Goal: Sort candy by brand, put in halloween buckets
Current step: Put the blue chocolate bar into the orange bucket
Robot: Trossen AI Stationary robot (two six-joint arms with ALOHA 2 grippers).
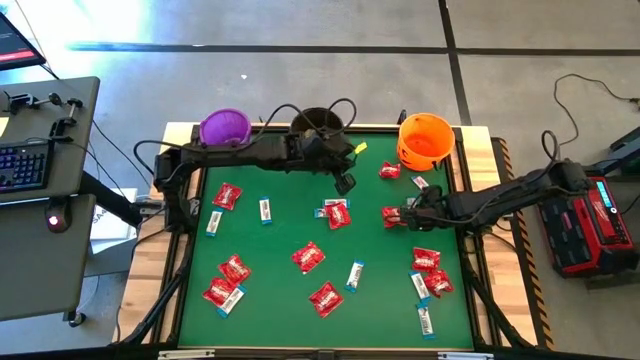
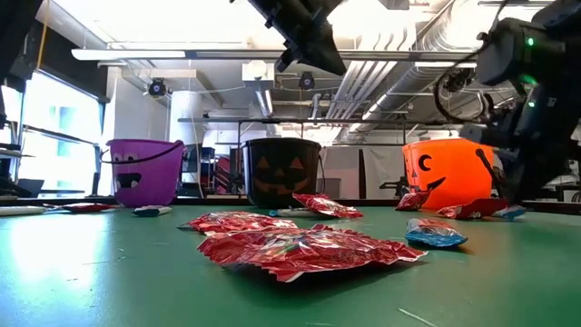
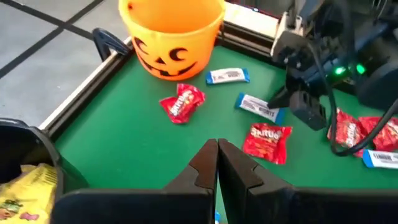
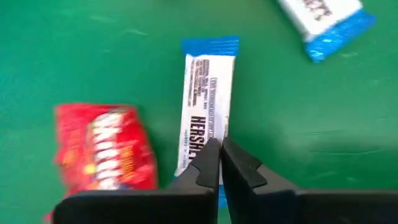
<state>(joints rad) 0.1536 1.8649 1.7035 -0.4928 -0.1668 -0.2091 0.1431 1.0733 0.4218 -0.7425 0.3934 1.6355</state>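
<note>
Left gripper (image 3: pixel 217 163) closed, empty, hanging near black bucket (image 1: pixel 318 122). Right gripper (image 4: pixel 220 149) closed over one end of white-and-blue bar (image 4: pixel 208 93), which lies flat on green mat (image 4: pixel 93 50) beside red packet (image 4: pixel 102 152); hold unconfirmed. Bar judged light, slim, slick-wrapped: pinch across narrow width, mid-length

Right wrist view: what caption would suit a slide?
Right tool shut above a slim white-and-blue wrapped bar, beside a glossy red packet.
</note>
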